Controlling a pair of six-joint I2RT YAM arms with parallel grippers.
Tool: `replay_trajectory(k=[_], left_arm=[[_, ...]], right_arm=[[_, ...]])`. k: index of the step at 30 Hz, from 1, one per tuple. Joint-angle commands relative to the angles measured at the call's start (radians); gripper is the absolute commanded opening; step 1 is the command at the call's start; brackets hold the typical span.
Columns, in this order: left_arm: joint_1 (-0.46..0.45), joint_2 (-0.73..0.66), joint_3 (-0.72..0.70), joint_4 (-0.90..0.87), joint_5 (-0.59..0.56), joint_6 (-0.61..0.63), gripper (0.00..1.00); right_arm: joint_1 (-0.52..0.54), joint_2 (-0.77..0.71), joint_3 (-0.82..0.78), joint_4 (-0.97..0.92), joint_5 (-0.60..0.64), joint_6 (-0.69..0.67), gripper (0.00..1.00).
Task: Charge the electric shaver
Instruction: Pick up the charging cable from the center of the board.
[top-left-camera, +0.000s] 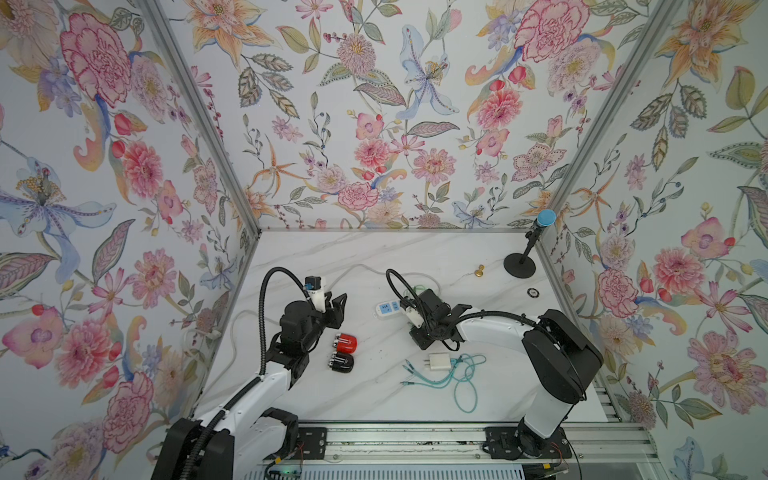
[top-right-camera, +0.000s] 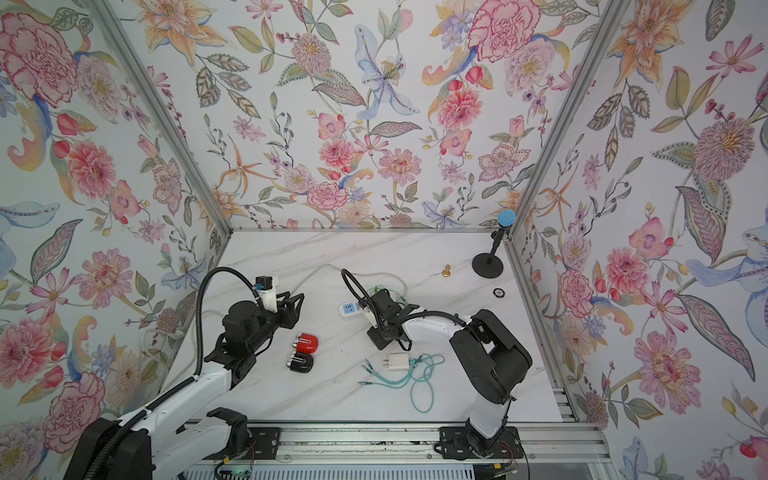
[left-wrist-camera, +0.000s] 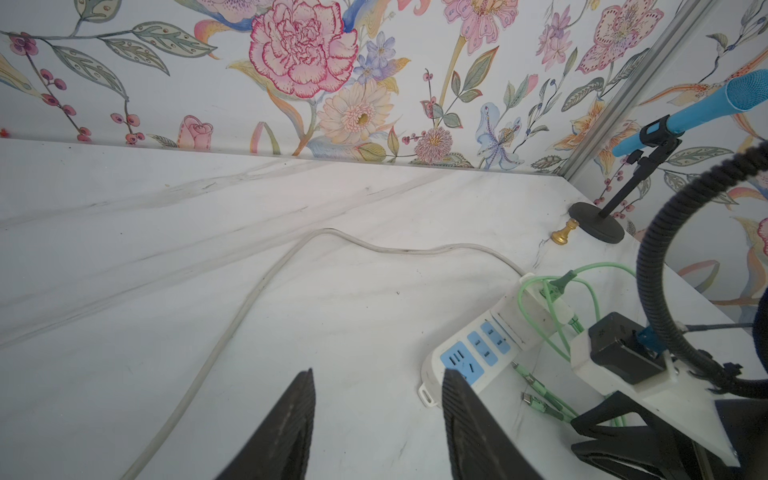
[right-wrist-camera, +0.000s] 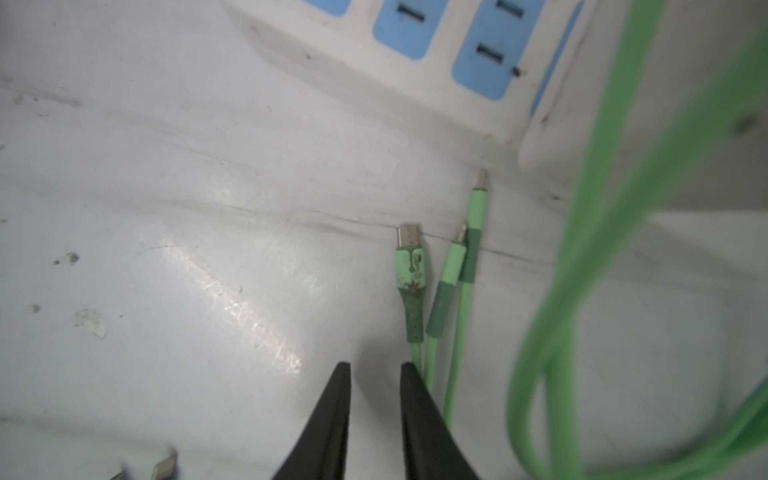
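Two small electric shavers lie side by side left of centre in both top views, a red one (top-left-camera: 345, 343) and a black one (top-left-camera: 343, 362). My left gripper (left-wrist-camera: 376, 374) hovers just beyond them, open and empty, facing the white power strip (left-wrist-camera: 478, 353) with blue sockets. My right gripper (right-wrist-camera: 376, 365) is low over the table beside the power strip (right-wrist-camera: 415, 62). Its jaws stand slightly apart with nothing between them. Green cable connectors (right-wrist-camera: 409, 266) lie just past its fingertips. A white plug adapter (top-left-camera: 439, 360) with a teal cable (top-left-camera: 465, 382) lies nearer the front.
The strip's white cord (left-wrist-camera: 249, 299) curves across the back of the marble table. A microphone stand (top-left-camera: 519, 266), a gold knob (top-left-camera: 480, 272) and a small round disc (top-left-camera: 533, 292) sit at the back right. Floral walls enclose three sides.
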Motion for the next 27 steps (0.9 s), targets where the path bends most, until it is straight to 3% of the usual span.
replay_trajectory(k=[1, 27], left_arm=[[0.007, 0.005, -0.015, 0.022, 0.0, -0.009, 0.52], [0.006, 0.029, 0.003, 0.026, 0.007, -0.002, 0.52]], right_arm=[[-0.007, -0.022, 0.024, -0.018, 0.018, -0.023, 0.27], [-0.024, 0.016, 0.037, -0.018, 0.033, -0.054, 0.32]])
